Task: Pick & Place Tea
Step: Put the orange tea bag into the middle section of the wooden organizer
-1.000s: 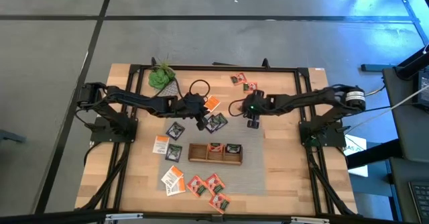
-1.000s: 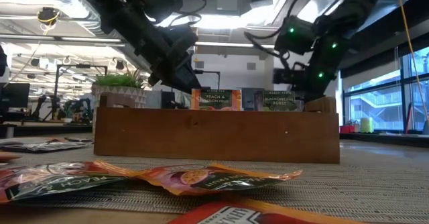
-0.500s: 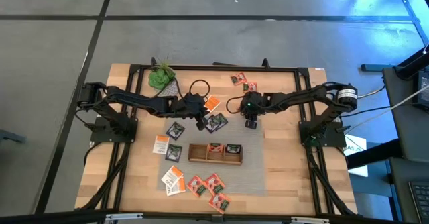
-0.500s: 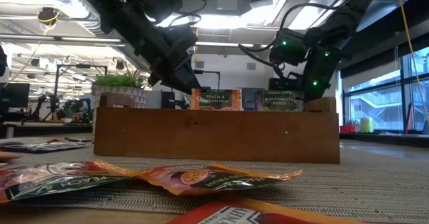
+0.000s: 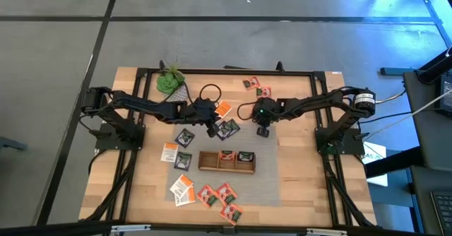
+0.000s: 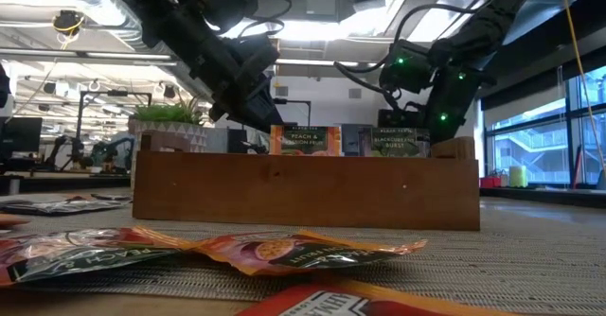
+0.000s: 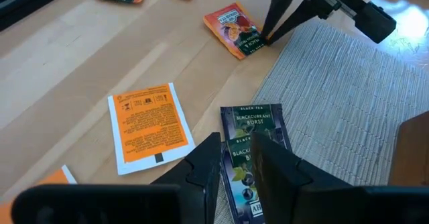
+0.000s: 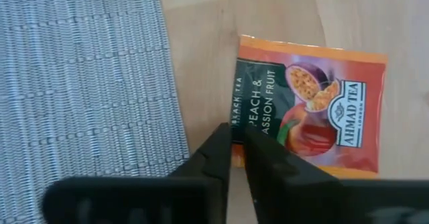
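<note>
Both arms reach inward over the table behind the wooden tray [image 5: 226, 161]. Right gripper [image 8: 238, 158] angles down, fingers drawn narrow on the edge of a red peach sachet [image 8: 308, 106] lying flat behind the tray. Left gripper [image 7: 236, 158] stands slightly parted over two overlapped dark blackcurrant sachets [image 7: 251, 137], their long axes running toward the tray.

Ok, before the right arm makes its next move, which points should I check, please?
1. Grip of right tool on peach sachet edge: ok, shut.
2. Lift of peach sachet off table: not ok, it lies flat.
3. Room in tray for it: cannot tell.
4. Hold of left tool on blackcurrant sachet: cannot tell.
5. Space between both arms: ok, apart.
</note>
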You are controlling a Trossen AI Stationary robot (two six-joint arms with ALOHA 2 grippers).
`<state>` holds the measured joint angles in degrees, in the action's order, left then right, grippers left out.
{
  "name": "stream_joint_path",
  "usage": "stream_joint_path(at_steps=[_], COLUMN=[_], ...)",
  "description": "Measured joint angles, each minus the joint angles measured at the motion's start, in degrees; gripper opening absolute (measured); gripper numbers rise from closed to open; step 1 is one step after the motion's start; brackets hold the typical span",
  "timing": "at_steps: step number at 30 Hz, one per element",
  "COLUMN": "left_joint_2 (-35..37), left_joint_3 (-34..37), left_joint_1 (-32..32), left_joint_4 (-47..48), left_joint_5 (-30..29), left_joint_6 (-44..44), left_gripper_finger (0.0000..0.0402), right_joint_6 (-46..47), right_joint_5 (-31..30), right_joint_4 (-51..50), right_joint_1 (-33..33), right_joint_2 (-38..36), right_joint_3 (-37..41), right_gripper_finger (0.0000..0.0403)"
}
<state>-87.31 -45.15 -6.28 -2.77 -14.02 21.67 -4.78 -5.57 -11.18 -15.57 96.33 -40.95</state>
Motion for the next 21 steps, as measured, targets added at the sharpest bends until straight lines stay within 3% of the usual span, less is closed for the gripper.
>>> stream_joint_path(at_steps=[4,12,21], left_joint_2=[0.0,0.0,-3.1], left_joint_3=[0.0,0.0,0.0], left_joint_1=[0.0,0.0,-2.0], left_joint_4=[0.0,-0.6,-12.8], left_joint_5=[0.0,0.0,3.6], left_joint_6=[0.0,-1.7,-7.2], left_gripper_finger=[0.0077,0.0079,0.008], right_joint_6=[0.0,1.2,7.3], right_joint_5=[0.0,1.2,3.1], right_joint_4=[0.1,0.2,1.6], right_joint_1=[0.0,-0.1,-0.2], right_joint_2=[0.0,0.0,0.0], right_joint_3=[0.0,0.0,0.3], right_gripper_finger=[0.0006,0.0009,0.0009])
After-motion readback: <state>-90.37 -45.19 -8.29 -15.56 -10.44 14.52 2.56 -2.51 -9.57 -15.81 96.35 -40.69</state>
